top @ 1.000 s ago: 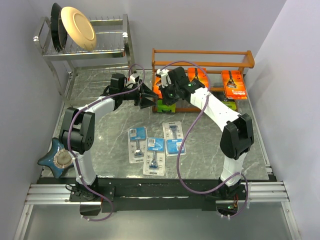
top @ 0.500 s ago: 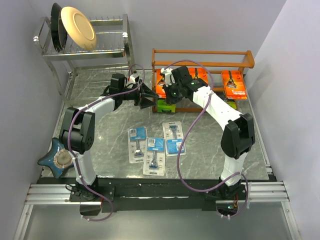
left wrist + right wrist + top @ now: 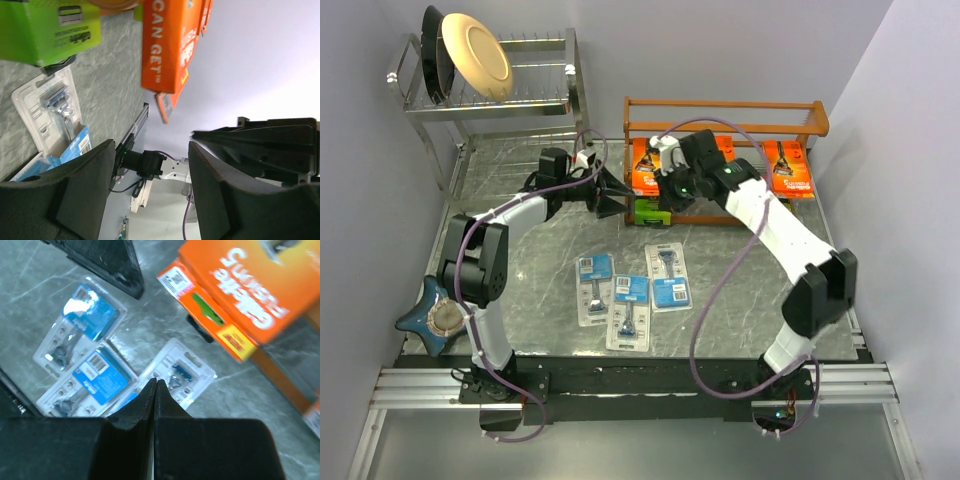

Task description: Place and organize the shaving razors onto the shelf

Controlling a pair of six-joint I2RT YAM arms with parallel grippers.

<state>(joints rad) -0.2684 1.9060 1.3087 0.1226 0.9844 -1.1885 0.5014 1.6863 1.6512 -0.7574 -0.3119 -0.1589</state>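
Note:
The reddish-brown wooden shelf (image 3: 725, 105) stands at the back right. Orange razor packs (image 3: 642, 168) (image 3: 788, 168) rest on it, and a lime-green box (image 3: 648, 211) sits at its lower left. Three blue-and-clear blister cards (image 3: 594, 288) (image 3: 630, 312) (image 3: 668, 276) lie flat on the table. My left gripper (image 3: 617, 193) hangs open and empty just left of the green box (image 3: 50, 30) and an orange pack (image 3: 167, 45). My right gripper (image 3: 662, 200) is shut on nothing above the shelf's front; its wrist view looks down on the cards (image 3: 92, 377) (image 3: 182, 372).
A chrome dish rack (image 3: 490, 90) with plates stands at the back left. A blue star-shaped dish (image 3: 435, 315) sits at the left near edge. Walls close in on both sides. The left gripper's fingers (image 3: 107, 260) show in the right wrist view.
The right arm's elbow has swung out to the right and its wrist has shifted right along the shelf front. The left arm has barely moved.

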